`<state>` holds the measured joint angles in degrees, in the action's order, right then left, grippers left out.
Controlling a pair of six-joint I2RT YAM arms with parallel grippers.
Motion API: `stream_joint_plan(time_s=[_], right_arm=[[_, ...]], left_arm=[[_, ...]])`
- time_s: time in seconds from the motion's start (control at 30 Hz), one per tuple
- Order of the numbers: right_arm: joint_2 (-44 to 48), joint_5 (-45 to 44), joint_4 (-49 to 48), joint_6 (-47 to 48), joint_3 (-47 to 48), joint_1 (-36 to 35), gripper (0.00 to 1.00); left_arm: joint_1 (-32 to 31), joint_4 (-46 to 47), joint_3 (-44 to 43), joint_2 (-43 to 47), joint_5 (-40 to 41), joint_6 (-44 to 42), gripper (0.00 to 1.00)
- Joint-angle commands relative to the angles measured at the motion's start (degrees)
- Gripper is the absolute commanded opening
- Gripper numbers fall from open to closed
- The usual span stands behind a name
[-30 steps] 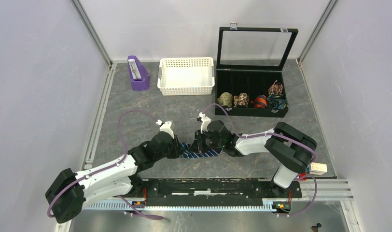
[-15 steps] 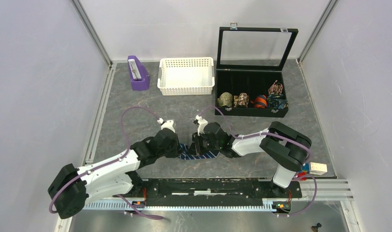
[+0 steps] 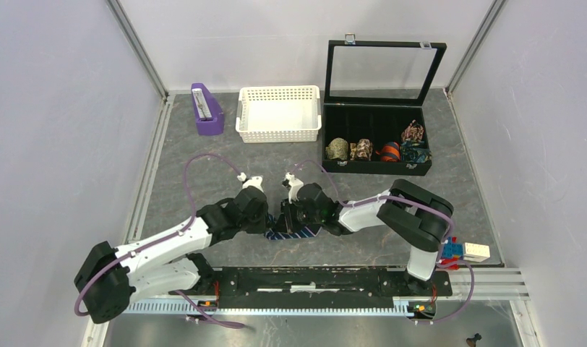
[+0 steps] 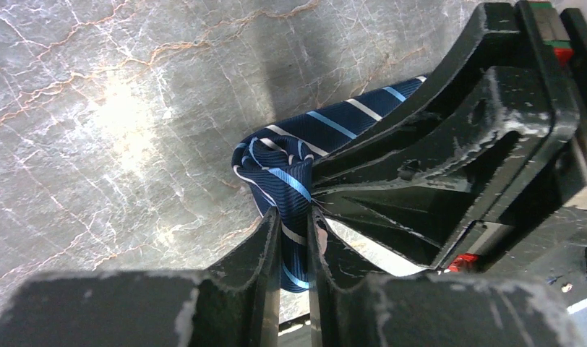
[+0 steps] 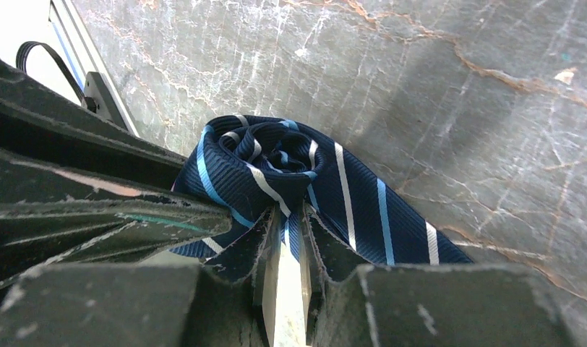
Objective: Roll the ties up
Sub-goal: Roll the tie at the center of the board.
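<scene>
Now both claws meet near table centre, slightly toward 6 o'clock. Left gripper [image 4: 294,217] clamped on fold of navy striped tie [image 4: 276,170], which sits coiled on marble top. Right gripper [image 5: 287,217] pinched shut on same coil from opposite side. Versus one second ago: right wrist shifted toward 9 o'clock, flat tail trailing toward 3 o'clock shorter. Black case [image 3: 370,168] at 1 o'clock unmoved.
</scene>
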<state>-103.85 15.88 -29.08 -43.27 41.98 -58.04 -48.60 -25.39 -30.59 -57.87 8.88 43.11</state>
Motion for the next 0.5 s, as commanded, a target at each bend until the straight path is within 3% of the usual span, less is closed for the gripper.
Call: stream_joint_plan(time_s=[0.0,0.47], right_arm=[[-1.73,0.74,-2.47,-0.63,3.29,-1.05,0.21],[-2.05,1.49,-2.65,-0.59,3.02,-1.51,0.21]], left_arm=[[0.17,-1.22,-3.77,-0.04,-0.26,-2.10,0.23],[0.08,-0.44,-5.08,-6.73,-0.85,-2.33,0.22]])
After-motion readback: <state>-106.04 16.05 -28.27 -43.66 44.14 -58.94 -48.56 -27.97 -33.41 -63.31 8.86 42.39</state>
